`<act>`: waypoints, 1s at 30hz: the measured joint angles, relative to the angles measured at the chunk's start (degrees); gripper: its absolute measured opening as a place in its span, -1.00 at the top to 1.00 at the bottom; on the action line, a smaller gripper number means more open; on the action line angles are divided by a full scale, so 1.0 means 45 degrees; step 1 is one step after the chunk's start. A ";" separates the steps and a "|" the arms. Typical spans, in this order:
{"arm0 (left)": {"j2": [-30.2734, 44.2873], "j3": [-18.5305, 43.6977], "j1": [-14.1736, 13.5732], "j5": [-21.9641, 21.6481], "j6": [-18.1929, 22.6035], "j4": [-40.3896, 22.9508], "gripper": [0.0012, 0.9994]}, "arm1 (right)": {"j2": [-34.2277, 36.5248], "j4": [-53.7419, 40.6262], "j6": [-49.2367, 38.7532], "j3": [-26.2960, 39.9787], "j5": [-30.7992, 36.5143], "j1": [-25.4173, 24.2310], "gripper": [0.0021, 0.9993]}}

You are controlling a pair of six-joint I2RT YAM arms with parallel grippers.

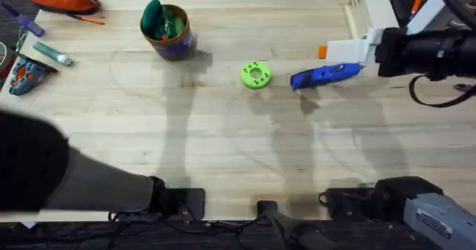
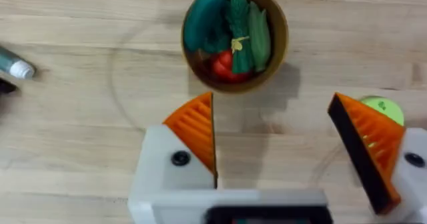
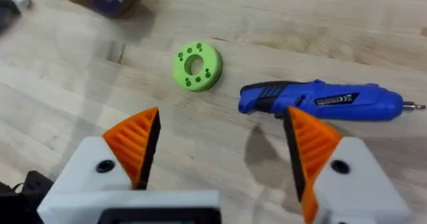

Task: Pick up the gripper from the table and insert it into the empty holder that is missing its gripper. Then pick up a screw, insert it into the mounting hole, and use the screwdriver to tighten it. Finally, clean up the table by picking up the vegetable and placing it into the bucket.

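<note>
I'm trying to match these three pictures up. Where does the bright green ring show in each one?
Overhead: the green ring lies mid-table, left of the blue screwdriver.
Left wrist: a sliver of it peeks from behind the orange pad at the right.
Right wrist: it lies beside the screwdriver's blunt end.
Shared landmark: the bucket, in all three views.
</note>
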 joint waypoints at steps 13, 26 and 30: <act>-0.4948 -0.3335 -0.0262 0.0384 -0.0044 0.0237 -0.97 | -0.2247 -0.1527 -0.0005 0.0000 0.0033 0.0000 -0.99; -0.9448 -1.0745 -0.2151 0.1428 -0.0699 0.3070 -0.98 | -0.4273 -0.3881 -0.0454 0.0000 0.2634 0.0000 -0.99; -0.9844 -1.1952 -0.2322 0.1428 -0.0956 0.3221 -0.97 | -0.4410 -0.4196 -0.0592 0.0000 0.2798 0.0000 -0.99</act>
